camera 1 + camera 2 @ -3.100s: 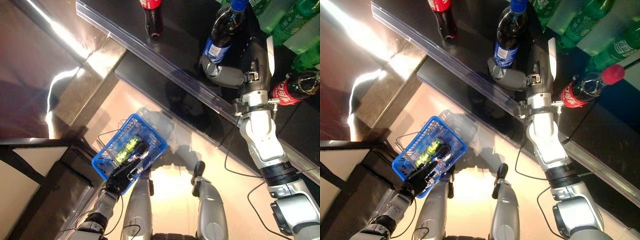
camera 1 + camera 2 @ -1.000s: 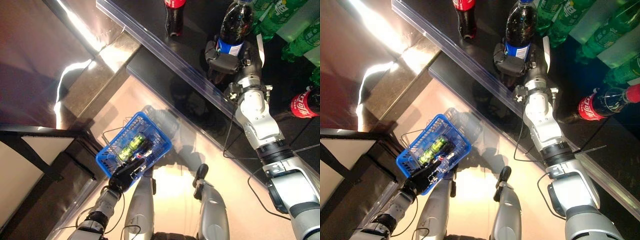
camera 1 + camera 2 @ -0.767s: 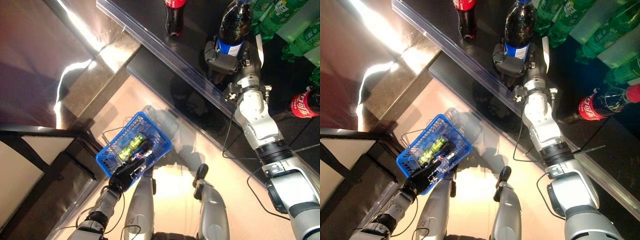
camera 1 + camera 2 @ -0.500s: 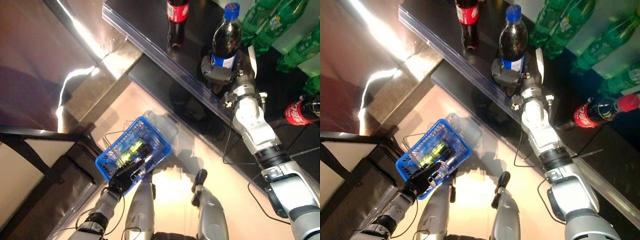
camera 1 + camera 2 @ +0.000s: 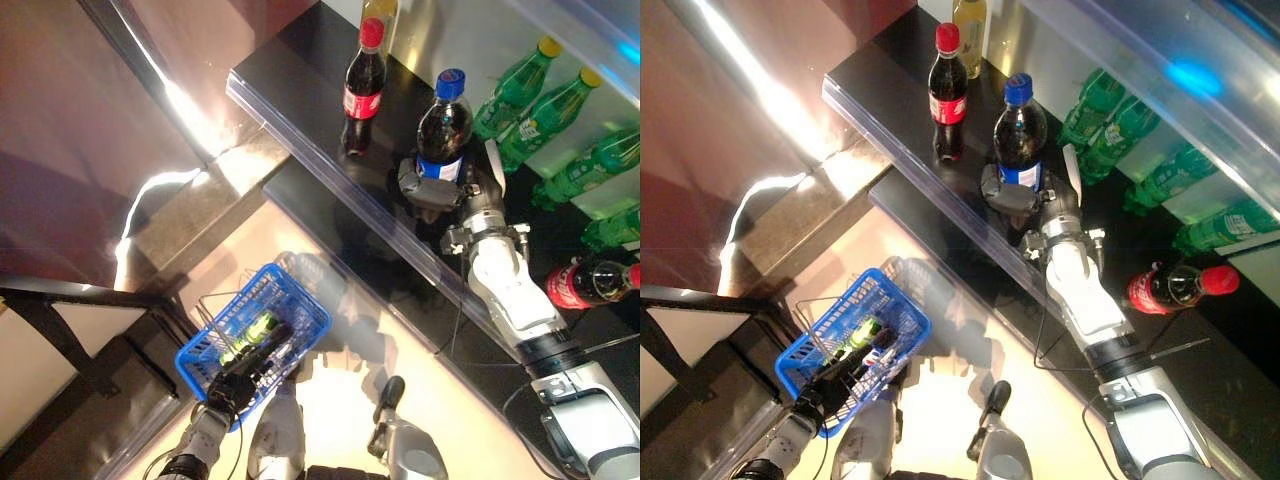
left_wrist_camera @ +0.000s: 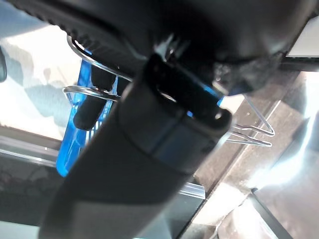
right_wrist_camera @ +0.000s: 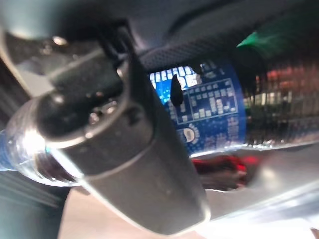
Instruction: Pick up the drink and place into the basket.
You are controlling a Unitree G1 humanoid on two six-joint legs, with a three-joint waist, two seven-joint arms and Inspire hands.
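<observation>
My right hand is shut on the lower part of a dark cola bottle with a blue cap and blue label, held upright at the black shelf. In the right wrist view the fingers wrap the blue label. My left hand is shut on the thin wire handles of the blue basket, which hangs low at the left above the floor. A green drink lies in the basket.
A red-capped cola bottle and a yellow drink stand on the shelf left of the held bottle. Green bottles stand behind it. Another cola bottle stands on the same shelf, at the right. A clear rail edges the shelf front.
The whole picture has shifted, so the camera has moved. My right hand has closed round the blue-capped bottle and my left hand still holds the basket.
</observation>
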